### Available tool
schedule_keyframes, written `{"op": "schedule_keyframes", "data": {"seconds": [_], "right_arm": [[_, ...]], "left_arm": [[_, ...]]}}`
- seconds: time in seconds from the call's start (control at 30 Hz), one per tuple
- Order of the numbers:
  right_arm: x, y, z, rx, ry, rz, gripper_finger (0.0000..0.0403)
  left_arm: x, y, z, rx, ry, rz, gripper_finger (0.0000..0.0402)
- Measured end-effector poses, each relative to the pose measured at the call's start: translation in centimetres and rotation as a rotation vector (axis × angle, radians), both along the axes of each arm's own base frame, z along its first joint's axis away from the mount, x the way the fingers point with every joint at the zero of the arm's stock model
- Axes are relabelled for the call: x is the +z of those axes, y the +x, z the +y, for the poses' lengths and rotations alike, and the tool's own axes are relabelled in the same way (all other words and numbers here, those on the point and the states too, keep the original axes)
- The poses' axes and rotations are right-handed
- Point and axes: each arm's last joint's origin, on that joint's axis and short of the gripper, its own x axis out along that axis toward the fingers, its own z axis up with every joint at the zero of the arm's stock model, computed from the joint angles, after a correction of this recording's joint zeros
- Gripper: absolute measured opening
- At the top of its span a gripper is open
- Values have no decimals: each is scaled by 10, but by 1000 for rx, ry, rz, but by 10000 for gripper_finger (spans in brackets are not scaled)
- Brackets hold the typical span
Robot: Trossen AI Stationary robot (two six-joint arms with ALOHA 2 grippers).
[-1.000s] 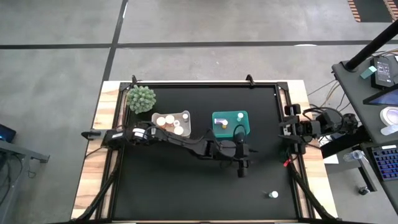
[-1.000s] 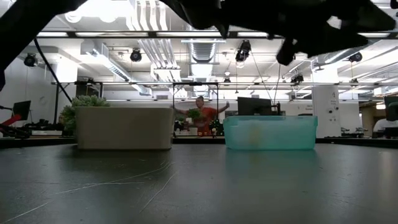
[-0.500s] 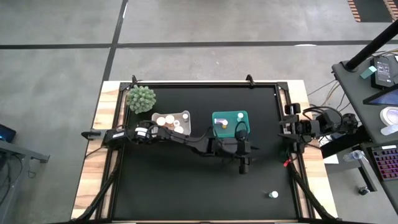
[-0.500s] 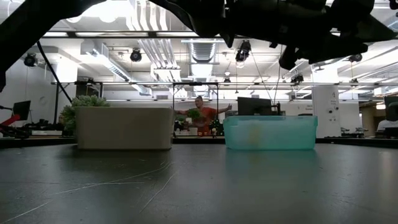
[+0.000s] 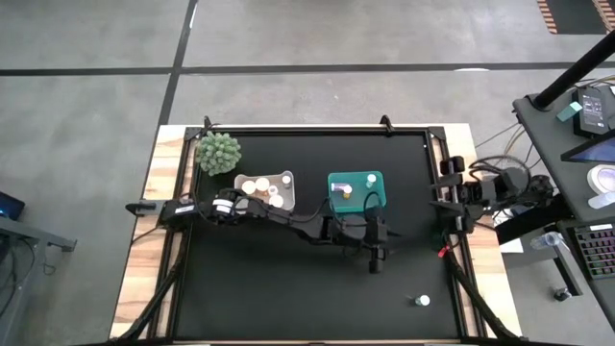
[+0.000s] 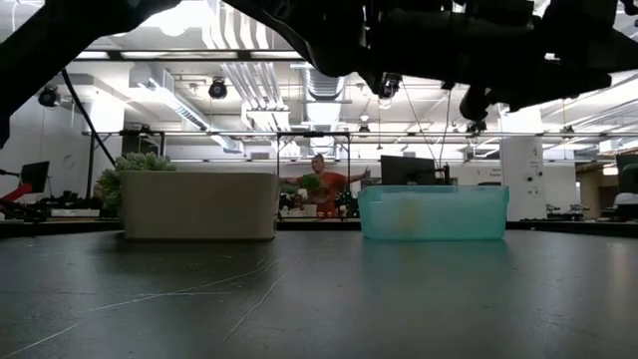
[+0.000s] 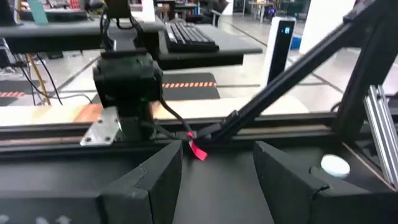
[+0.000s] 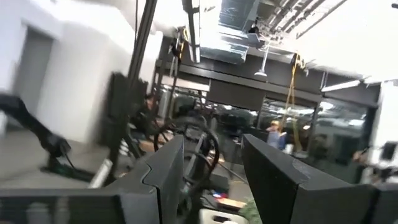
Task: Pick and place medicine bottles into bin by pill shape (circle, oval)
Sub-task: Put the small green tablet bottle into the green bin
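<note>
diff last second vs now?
Left gripper, open and empty, barely shifted in front of the teal bin; nothing gripped or released. Right arm's wrist turned slightly at the table's right edge. White bin, plant, and lone bottle unchanged.

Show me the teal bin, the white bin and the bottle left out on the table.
Teal bin (image 5: 380, 178), high view, on its rim's right corner.
White bin (image 6: 199, 204), low view, on its front wall.
Loose bottle (image 5: 422, 301), high view, on its white cap.
</note>
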Motion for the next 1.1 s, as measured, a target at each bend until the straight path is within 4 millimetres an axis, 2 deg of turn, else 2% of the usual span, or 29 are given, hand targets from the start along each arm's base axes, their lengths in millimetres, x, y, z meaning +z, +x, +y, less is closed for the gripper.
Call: {"op": "schedule_keyframes", "data": {"seconds": [0.2,0.33,0.47,0.67,0.87,0.97,1.1], "right_arm": [[13,-1,0,111,287,74,155],[12,8,2,155,485,274,155],[7,22,7,143,610,525,155],[3,36,12,49,745,864,155],[2,49,16,-86,849,1105,155],[0,51,18,-149,899,1201,155],[-5,57,24,-211,961,1309,155]], "left_arm": [[9,-3,-5,-14,74,-4,183],[13,-6,-12,-33,130,-11,183],[13,-9,-19,-53,188,44,183],[31,-22,-27,-10,277,134,183],[45,-49,-42,97,423,298,183],[59,-66,-45,143,456,330,183],[66,-86,-46,183,489,377,183]]}}
